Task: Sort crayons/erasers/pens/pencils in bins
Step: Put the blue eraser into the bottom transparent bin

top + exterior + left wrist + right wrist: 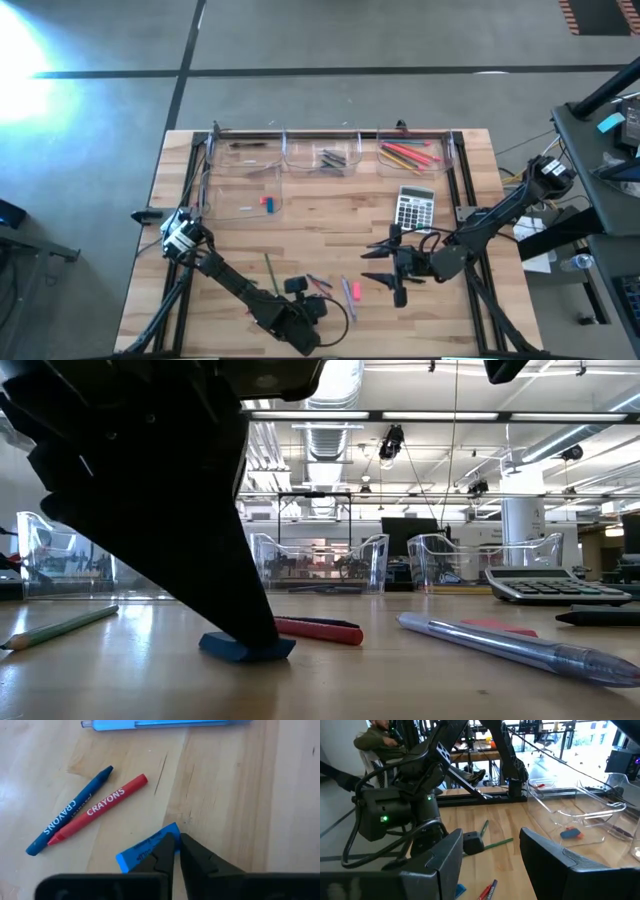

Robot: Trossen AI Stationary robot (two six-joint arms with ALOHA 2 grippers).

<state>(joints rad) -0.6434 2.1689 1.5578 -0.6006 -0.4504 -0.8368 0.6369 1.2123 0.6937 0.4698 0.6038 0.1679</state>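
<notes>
Left gripper: the left gripper (pixel 176 851) is down at the near middle of the wooden table (pixel 330 215), its two dark fingers (pixel 200 862) drawn together with almost no gap; the tips press on the top of the small blue block eraser (pixel 145 854), which lies flat on the wood and is not clamped between them.
Blue eraser from table height: the same eraser (pixel 245 648) sits under the dark fingertip, resting on the table.
Crayons: a dark blue paper-wrapped crayon (pixel 70 812) and a red paper-wrapped crayon (pixel 100 809) lie side by side just beside the eraser, apart from it.
Pen: a light blue translucent plastic pen (pixel 165 724) lies to the right of the crayons.
Pencil: a thin green wooden pencil (pixel 269 273) lies on the table left of the left gripper.
Right gripper: the right gripper (pixel 385 264) hovers right of the middle with its fingers spread apart and nothing between them.
Calculator: a grey calculator with buttons (pixel 415 207) lies just beyond the right gripper.
Bins: clear plastic rectangular bins (pixel 330 155) stand along the far edge; the far right one holds orange and red pencils (pixel 408 153), and a nearer left bin (pixel 245 198) holds a blue and a pink eraser (pixel 267 202).
Room: a seated person in a dark green top (pixel 377 740) shows beyond the table.
</notes>
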